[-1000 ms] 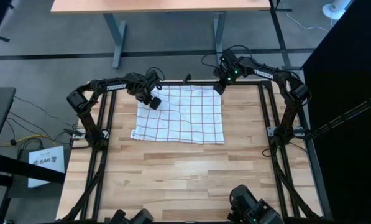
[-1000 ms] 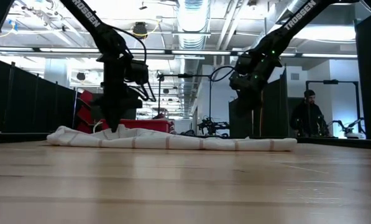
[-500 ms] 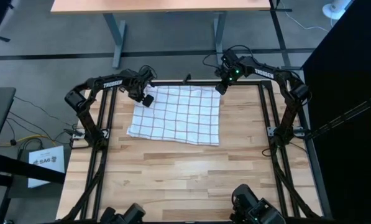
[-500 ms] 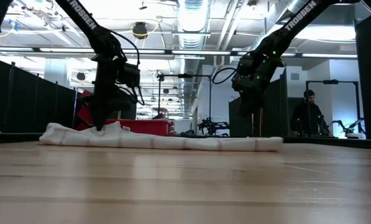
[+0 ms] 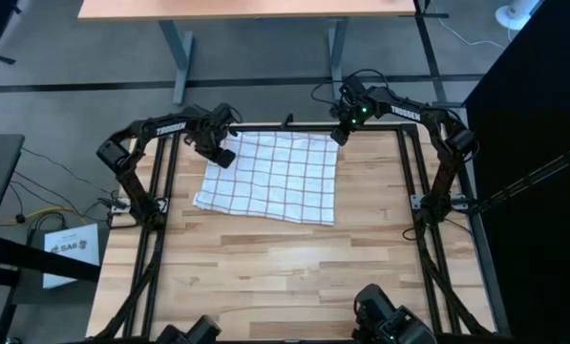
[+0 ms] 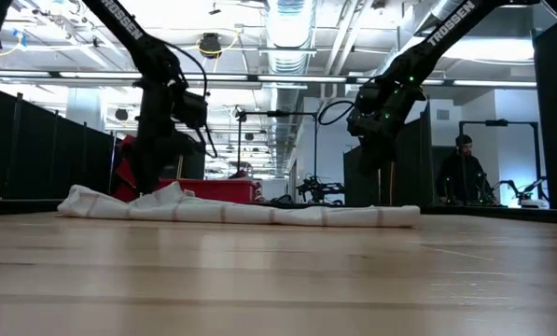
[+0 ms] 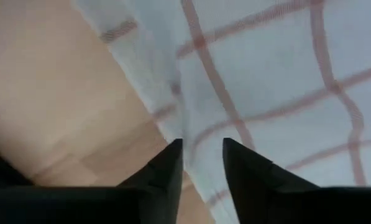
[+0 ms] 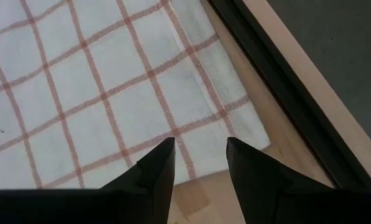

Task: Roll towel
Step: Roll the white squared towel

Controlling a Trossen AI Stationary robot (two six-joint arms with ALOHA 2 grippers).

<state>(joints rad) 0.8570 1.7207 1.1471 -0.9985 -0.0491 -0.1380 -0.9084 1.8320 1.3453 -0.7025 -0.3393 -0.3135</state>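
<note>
Our left gripper [image 5: 223, 156] has its fingers a little apart over the towel's far left corner, and our right gripper [image 5: 338, 134] hangs open above the far right corner, holding nothing. We count one checked towel [image 5: 275, 176], lying flat at the far end of one wooden table [image 5: 294, 268]. Behind it is a big room where one person [image 6: 463, 171] stands.

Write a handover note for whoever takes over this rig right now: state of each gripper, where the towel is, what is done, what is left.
Left gripper: open, at the towel's far left corner, the edge between its fingers, not clamped.
Right gripper: open, above the far right corner, holding nothing.
Towel: spread flat on the far half of the table, slightly skewed, a small hump at its left end in the low view.
Done: towel laid out.
Left: grip the far edge and roll; no roll has started.
</note>
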